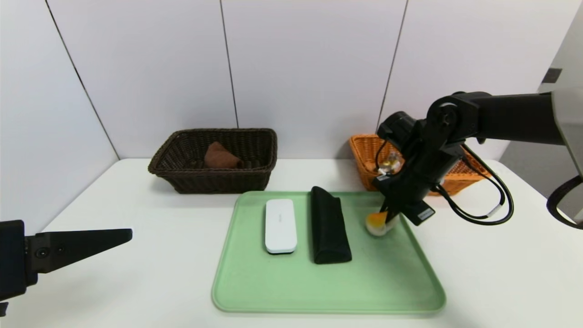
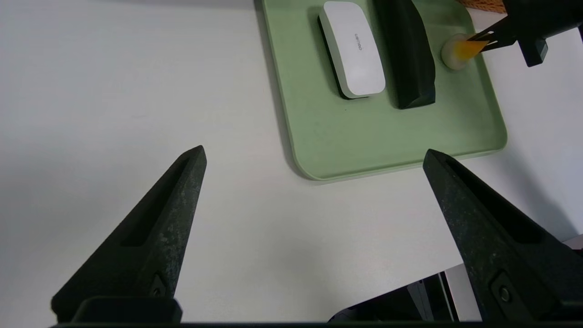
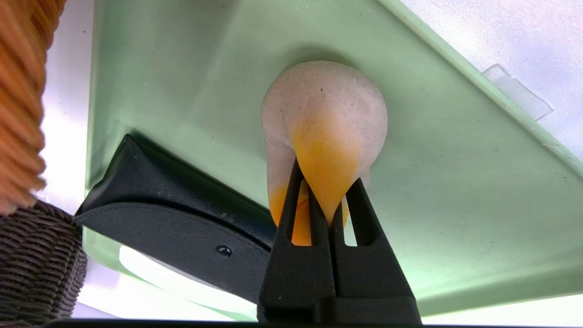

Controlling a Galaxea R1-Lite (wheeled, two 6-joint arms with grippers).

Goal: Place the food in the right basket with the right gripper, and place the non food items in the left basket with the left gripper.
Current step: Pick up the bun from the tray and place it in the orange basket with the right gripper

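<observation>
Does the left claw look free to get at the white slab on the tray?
Probably yes: the left claw is open over bare table, the white slab lies uncovered nearest it, and the right claw is busy across the tray.

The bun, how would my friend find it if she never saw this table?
Look at the green tray in the middle of the table. The bun is on its right side, next to the black roll, pinched in the right tool. It is the only small, round, cream thing with an orange-yellow top.

woven wicker baskets (image 1: 214,159), smooth matt plastic tray (image 1: 328,287), glossy white slab (image 1: 280,225), spongy bun (image 3: 323,127).
</observation>
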